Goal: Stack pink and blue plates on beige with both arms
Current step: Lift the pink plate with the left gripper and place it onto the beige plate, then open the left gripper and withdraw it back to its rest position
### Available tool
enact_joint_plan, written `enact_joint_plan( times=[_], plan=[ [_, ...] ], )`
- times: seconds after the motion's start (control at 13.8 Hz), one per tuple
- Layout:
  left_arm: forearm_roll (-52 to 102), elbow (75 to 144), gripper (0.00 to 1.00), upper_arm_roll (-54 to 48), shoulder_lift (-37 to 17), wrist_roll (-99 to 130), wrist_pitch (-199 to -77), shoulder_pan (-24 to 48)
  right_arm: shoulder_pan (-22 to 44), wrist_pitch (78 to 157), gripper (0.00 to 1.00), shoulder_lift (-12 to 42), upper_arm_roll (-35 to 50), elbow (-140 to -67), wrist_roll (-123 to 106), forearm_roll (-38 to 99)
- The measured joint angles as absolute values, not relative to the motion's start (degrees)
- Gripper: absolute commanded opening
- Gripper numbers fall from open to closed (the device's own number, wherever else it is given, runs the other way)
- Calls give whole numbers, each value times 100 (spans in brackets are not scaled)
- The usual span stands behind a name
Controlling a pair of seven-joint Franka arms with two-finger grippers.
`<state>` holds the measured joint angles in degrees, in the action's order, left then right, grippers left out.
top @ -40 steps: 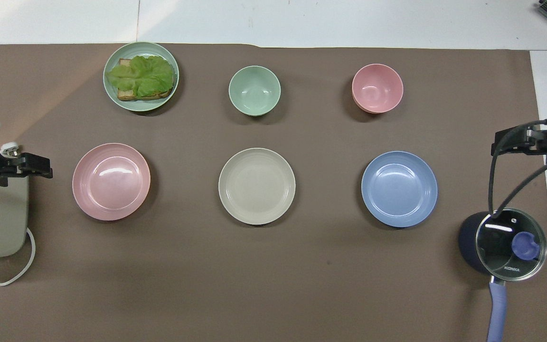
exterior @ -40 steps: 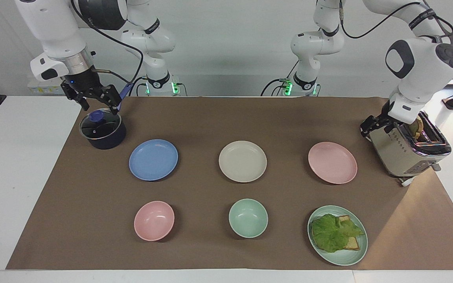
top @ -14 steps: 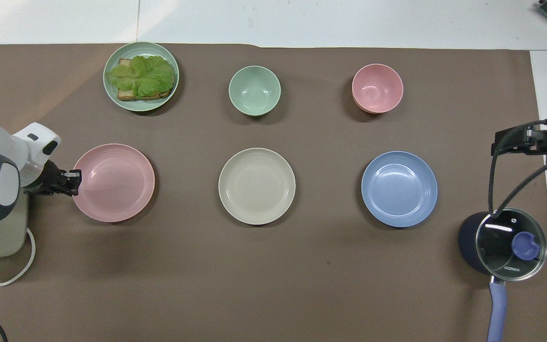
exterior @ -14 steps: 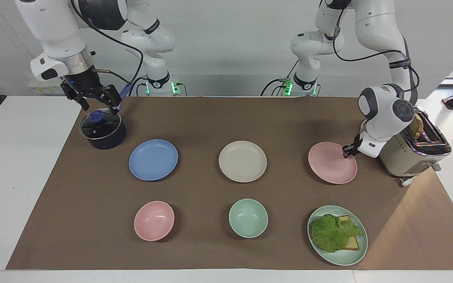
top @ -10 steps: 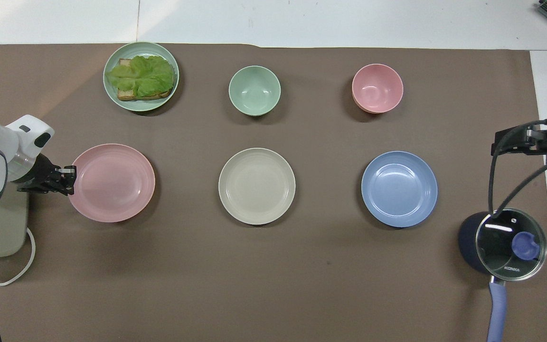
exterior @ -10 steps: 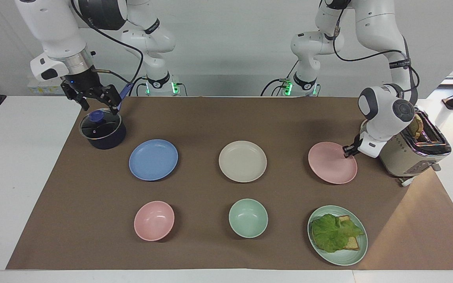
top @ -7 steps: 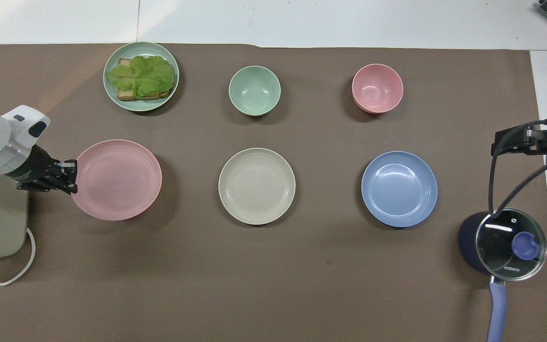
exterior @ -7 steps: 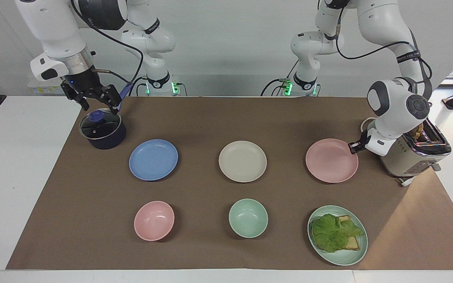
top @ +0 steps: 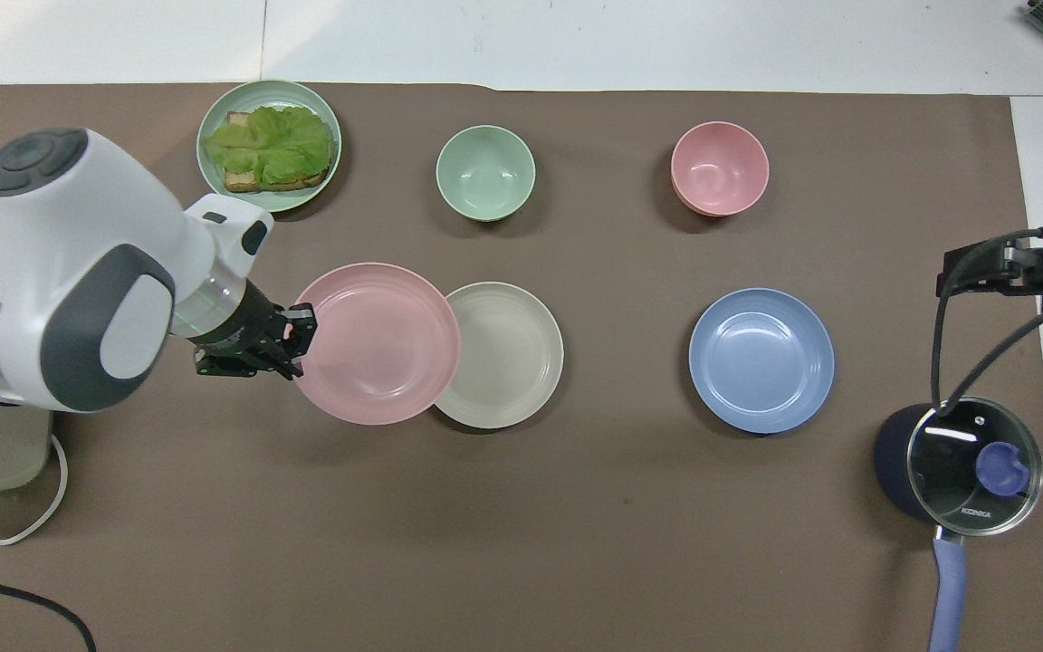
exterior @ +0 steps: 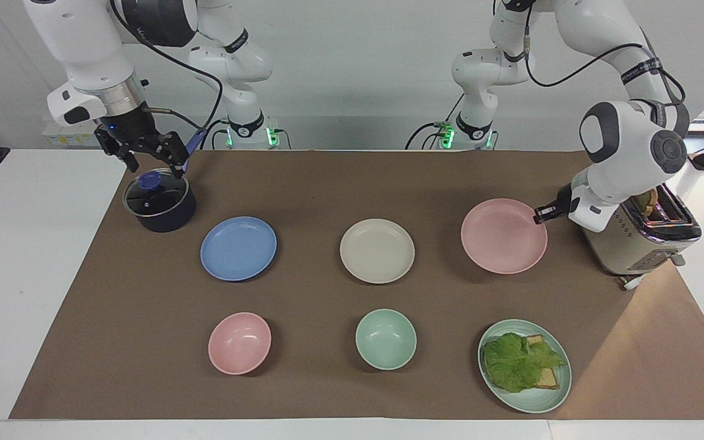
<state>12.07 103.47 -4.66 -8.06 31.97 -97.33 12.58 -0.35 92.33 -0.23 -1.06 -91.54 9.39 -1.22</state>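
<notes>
Left gripper [exterior: 540,214] pinches pink plate [exterior: 503,244] by its rim, aloft between toaster [exterior: 639,238] and beige plate [exterior: 377,250]; edge-hold may let it tilt or slip; right gripper [exterior: 144,160], claw spread, waits over lidded pot [exterior: 159,204]; blue plate [exterior: 238,248] on brown mat [exterior: 327,391].

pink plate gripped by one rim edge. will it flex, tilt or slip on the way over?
The pink plate probably stays stiff: it hangs flat off the mat from a single rim pinch by the left gripper, with no visible sag. It looks thin and glossy, so likely light and perhaps slippery. Off-centre hold means it could still tilt before reaching the beige plate.
</notes>
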Motion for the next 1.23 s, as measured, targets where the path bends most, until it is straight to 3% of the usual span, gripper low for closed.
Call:
enact_joint_plan(
  times=[0.36,0.58,0.65,0.72,0.79,1.23],
  plan=[
    [1514,11073,0,-471,-964,3238,-11261,2070,-35,9233,100,-23,-106,-9154,939,-122],
    [1532,11145,0,-474,-1262,3240,-11871,2275,-35,9233,100,-23,-106,-9154,939,-122],
    [1533,11145,15,-473,-1317,3240,-11983,2301,-35,9233,100,-23,-106,-9154,939,-122],
    [1533,11144,72,-474,-1346,3240,-12050,2313,-35,9233,100,-23,-106,-9154,939,-122],
    [1534,11142,100,-471,-1351,3239,-12076,2314,-35,9233,100,-23,-106,-9154,939,-122],
    [1481,11072,100,-322,-1332,3205,-11969,2176,-35,9233,100,-23,-106,-9154,939,-122]
  ],
)
